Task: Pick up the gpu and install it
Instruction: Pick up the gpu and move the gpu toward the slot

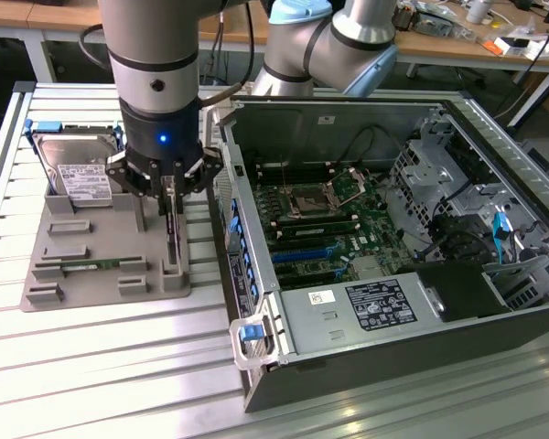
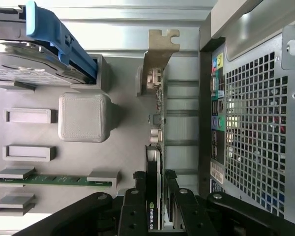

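Observation:
The gpu [image 1: 172,236] is a slim black card standing on edge in a slot of the grey holder tray [image 1: 82,297], beside the open computer case [image 1: 256,293]. In the wrist view the gpu [image 2: 155,123] runs away from the camera, its beige metal bracket [image 2: 161,46] at the far end. My gripper [image 1: 171,197] hangs straight above the card. Its black fingers [image 2: 139,196] press on both faces of the card's near end, so the gripper [image 2: 156,179] is shut on it. The card still rests in its holder.
A silver hard drive [image 1: 78,169] with blue rails stands at the tray's back. A green memory stick [image 1: 91,265] lies in the tray's front holders. Inside the case, the motherboard's blue slots [image 1: 306,251] lie open from above. The case's rear wall [image 2: 255,123] stands close beside the card.

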You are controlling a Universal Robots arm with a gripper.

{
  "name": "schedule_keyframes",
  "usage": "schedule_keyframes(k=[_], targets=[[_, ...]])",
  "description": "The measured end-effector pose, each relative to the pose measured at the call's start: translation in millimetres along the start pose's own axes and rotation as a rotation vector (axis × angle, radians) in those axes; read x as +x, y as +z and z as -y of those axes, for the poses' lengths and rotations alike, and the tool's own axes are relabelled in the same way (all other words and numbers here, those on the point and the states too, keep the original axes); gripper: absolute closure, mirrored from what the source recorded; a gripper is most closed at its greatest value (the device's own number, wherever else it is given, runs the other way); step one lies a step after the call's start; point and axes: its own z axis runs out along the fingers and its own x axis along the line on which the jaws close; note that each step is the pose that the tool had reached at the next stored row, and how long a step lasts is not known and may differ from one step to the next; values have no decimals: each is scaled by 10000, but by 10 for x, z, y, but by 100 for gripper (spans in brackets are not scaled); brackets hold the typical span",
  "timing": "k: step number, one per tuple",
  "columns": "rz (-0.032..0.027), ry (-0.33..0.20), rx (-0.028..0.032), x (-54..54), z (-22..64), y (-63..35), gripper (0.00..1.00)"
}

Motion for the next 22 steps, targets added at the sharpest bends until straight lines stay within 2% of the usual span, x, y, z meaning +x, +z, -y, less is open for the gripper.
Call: schedule_keyframes(k=[22], targets=[[0, 1, -25, -8, -6, -294, 73]])
